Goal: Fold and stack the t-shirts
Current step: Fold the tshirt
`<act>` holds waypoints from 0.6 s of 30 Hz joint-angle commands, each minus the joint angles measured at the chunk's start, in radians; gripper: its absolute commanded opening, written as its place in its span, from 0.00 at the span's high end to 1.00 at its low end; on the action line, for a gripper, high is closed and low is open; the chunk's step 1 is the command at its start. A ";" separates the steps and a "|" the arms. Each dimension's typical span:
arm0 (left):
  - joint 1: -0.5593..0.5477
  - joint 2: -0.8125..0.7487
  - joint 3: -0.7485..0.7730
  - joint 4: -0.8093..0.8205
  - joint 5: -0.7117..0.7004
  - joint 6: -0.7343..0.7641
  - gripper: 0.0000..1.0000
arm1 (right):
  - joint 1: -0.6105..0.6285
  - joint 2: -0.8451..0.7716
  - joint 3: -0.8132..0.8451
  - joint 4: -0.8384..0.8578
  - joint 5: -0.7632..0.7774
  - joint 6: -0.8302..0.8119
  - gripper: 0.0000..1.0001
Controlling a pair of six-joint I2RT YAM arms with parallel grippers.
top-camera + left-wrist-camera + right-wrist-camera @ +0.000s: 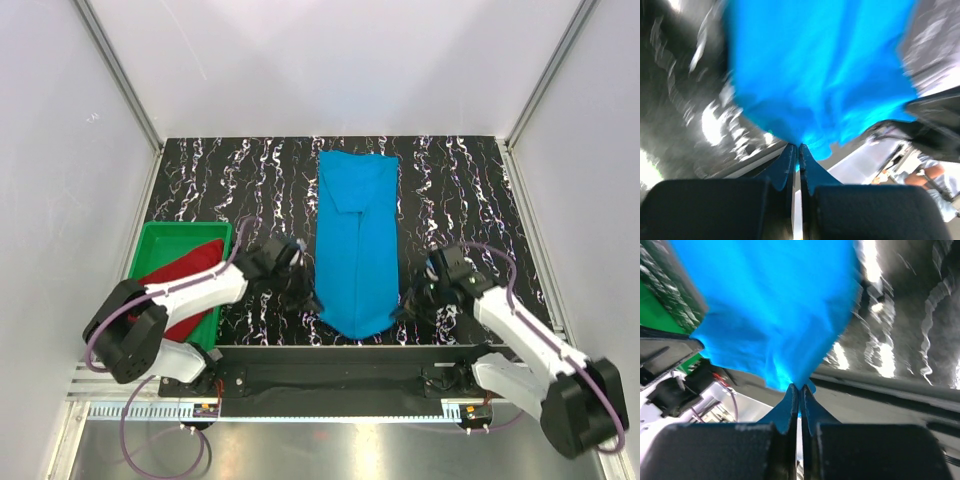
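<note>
The sky-blue t-shirt point(357, 240) lies folded into a long narrow strip down the middle of the black marbled table. My left gripper point(312, 300) is shut on its near left corner, with blue cloth point(820, 70) pinched between the fingertips in the left wrist view. My right gripper point(402, 306) is shut on its near right corner, with blue cloth point(775, 305) bunched at the fingertips in the right wrist view. The near end is lifted slightly. The dark red t-shirt point(185, 275) lies crumpled in the green bin, partly hidden by my left arm.
The green plastic bin point(170, 237) stands at the near left of the table. White walls enclose the table point(240, 180) at back and sides. The arms' base rail point(330, 375) runs along the near edge.
</note>
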 commanded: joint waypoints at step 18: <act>0.380 0.638 0.783 -0.114 0.272 0.169 1.00 | -0.275 0.956 0.986 -0.103 -0.098 -0.368 1.00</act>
